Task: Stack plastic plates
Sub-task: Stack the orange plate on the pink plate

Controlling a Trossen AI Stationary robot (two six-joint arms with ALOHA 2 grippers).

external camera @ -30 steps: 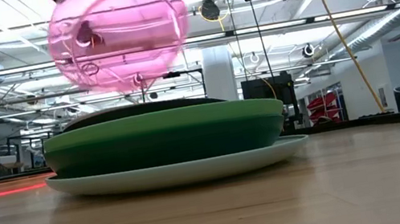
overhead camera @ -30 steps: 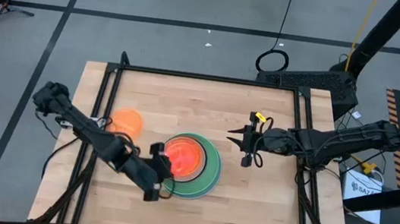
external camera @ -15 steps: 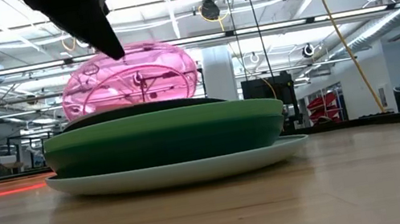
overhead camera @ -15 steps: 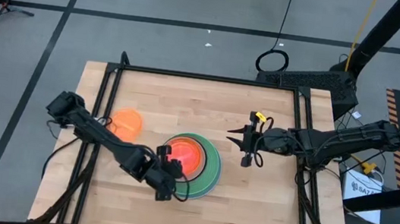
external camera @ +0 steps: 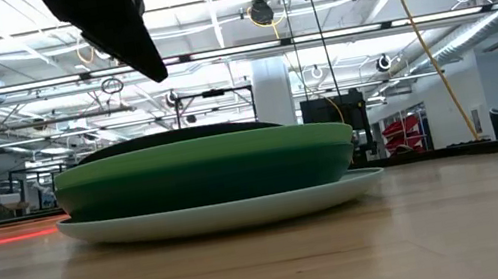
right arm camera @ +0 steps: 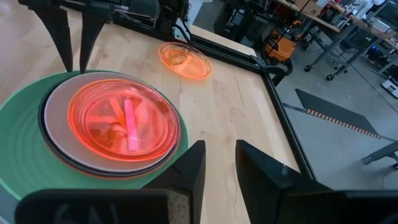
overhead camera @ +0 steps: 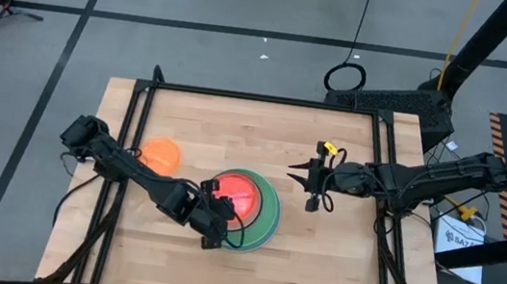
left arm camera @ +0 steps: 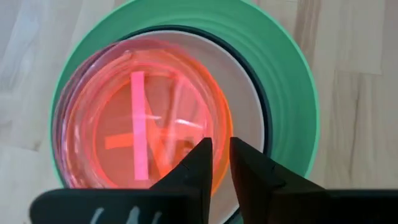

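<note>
A stack of plastic plates (overhead camera: pixel 247 209) stands mid-table: a pale green plate (external camera: pixel 220 210) at the bottom, a dark green one (external camera: pixel 204 172) on it, then a black rim (external camera: pixel 178 136), a grey-white plate (left arm camera: pixel 242 99) and translucent orange and pink plates (left arm camera: pixel 143 118) nested on top. My left gripper (left arm camera: pixel 221 146) hovers over the near-left rim of the stack, fingers narrowly open and holding nothing. A lone small orange plate (overhead camera: pixel 161 155) lies flat on the table's left side. My right gripper (overhead camera: pixel 296 176) waits open, to the right of the stack.
Black frame rails (overhead camera: pixel 139 128) run along the table's edges. Bare wood (overhead camera: pixel 317 257) lies right of and in front of the stack. Beyond the far edge are a cable loop (overhead camera: pixel 346 76) on the floor and dark equipment (overhead camera: pixel 403 104).
My left gripper brought the pink plate, held tipped up, down over the stack and shifted slightly toward the table's right. The plate came to rest tilted on the stack, then settled flat into it, clear of the fingers. The gripper stays above it.
</note>
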